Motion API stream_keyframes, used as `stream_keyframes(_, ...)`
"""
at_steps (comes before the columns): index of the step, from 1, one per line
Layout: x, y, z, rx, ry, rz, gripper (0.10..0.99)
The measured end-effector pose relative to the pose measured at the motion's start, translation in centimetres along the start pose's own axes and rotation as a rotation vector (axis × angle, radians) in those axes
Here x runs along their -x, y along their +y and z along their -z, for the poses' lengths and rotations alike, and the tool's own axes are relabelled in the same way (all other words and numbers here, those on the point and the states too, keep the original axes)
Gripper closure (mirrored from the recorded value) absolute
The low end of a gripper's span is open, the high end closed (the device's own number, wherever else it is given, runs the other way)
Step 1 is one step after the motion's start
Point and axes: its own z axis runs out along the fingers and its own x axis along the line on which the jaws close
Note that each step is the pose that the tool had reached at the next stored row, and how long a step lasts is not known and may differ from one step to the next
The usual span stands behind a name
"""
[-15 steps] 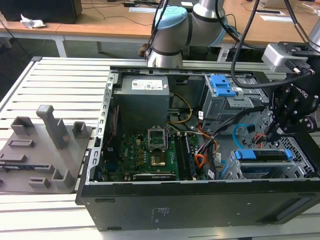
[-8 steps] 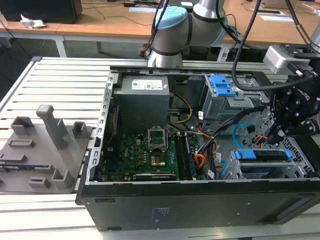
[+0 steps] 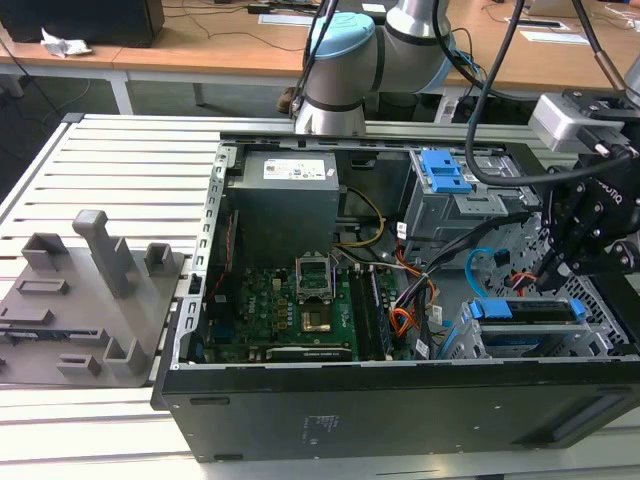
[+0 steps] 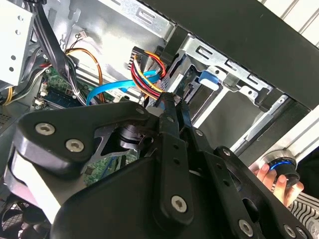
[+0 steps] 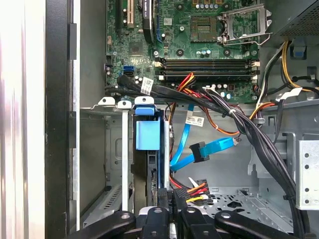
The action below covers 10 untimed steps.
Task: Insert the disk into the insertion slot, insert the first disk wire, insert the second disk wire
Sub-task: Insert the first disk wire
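My gripper (image 5: 169,199) stands low in the open computer case (image 3: 400,400), its fingers drawn narrow with the tips nearly together. Something seems to be pinched between them. The disk (image 5: 148,137), in its blue carrier, sits inside the insertion slot (image 5: 124,159), directly ahead of my fingertips. The black plug of the red, yellow and black disk wire (image 5: 193,189) lies right against my tips. The blue disk wire (image 5: 199,150) lies loose just beyond them, its plug apart from the disk.
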Motion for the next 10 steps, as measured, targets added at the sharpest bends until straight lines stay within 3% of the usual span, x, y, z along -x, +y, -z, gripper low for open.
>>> stream_keyframes(10,-0.37,-0.02,-0.32,0.0,0.0002,0.0,0.925)
